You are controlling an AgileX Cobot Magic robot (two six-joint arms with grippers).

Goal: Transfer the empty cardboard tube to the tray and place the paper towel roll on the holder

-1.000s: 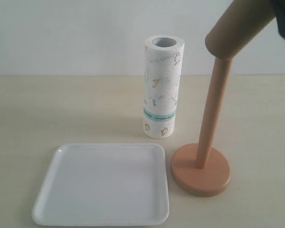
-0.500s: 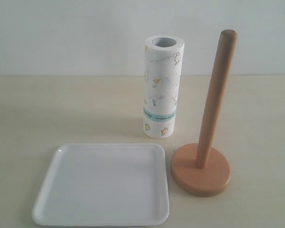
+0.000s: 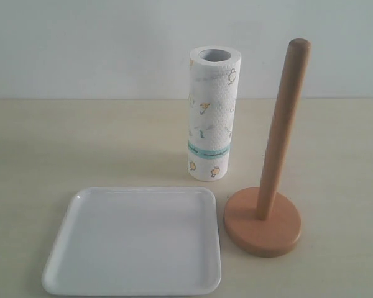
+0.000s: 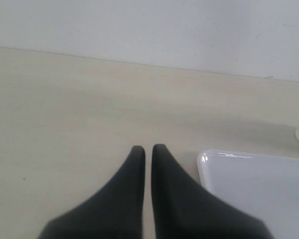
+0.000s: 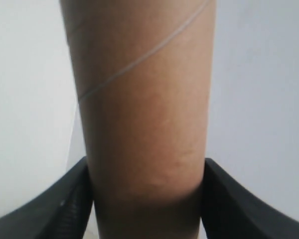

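The brown cardboard tube (image 5: 142, 99) fills the right wrist view, and my right gripper (image 5: 145, 174) is shut on it, one black finger on each side. Neither tube nor right gripper shows in the exterior view. There the wooden holder (image 3: 278, 143) stands bare on its round base (image 3: 262, 222), right of the white tray (image 3: 133, 245). The paper towel roll (image 3: 212, 112) stands upright behind the tray. My left gripper (image 4: 146, 149) is shut with nothing in it, low over the table beside the tray's corner (image 4: 209, 162).
The beige tabletop (image 3: 81, 143) runs back to a plain white wall (image 3: 99, 43). Open table lies left of the tray and behind it, around the roll.
The cardboard tube, held slanted over the top of the holder's rod a second ago, has gone up out of the exterior view. The rod's top now stands uncovered.
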